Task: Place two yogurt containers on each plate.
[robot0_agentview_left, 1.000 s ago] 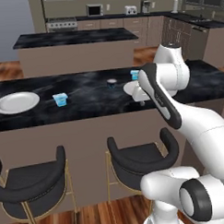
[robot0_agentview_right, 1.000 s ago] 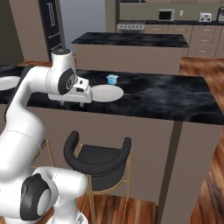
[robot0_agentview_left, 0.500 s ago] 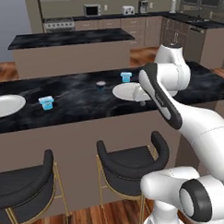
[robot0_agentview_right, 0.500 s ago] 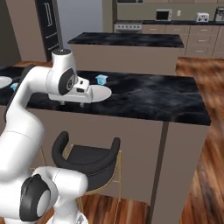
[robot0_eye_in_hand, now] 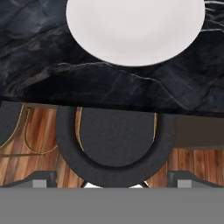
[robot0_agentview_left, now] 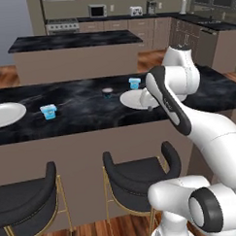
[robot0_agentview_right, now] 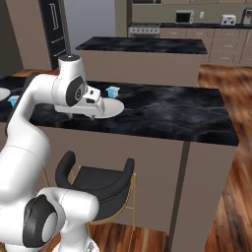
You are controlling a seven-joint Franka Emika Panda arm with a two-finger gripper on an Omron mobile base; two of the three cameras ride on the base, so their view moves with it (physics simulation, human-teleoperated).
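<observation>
plates: 2 — one near the arm (robot0_agentview_left: 133, 100), one at the counter's far left (robot0_agentview_left: 5, 114) | light blue yogurt cups: 2 — (robot0_agentview_left: 134, 83), (robot0_agentview_left: 48, 111) | dark yogurt cup: 1 (robot0_agentview_left: 107, 92) | bar stools: 2 — (robot0_agentview_left: 139, 175), (robot0_agentview_left: 26, 201) | black counters: 2 — front (robot0_agentview_left: 90, 114), rear island (robot0_agentview_left: 73, 40)

Black marble counter (robot0_agentview_left: 90, 116), dark stools (robot0_agentview_left: 137, 177), wood floor (robot0_agentview_right: 231, 197)

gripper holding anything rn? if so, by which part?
Nothing held. The gripper is open, and the hand view shows only a bar stool and a bare plate below it. The yogurt cups sit on the counter.
</observation>
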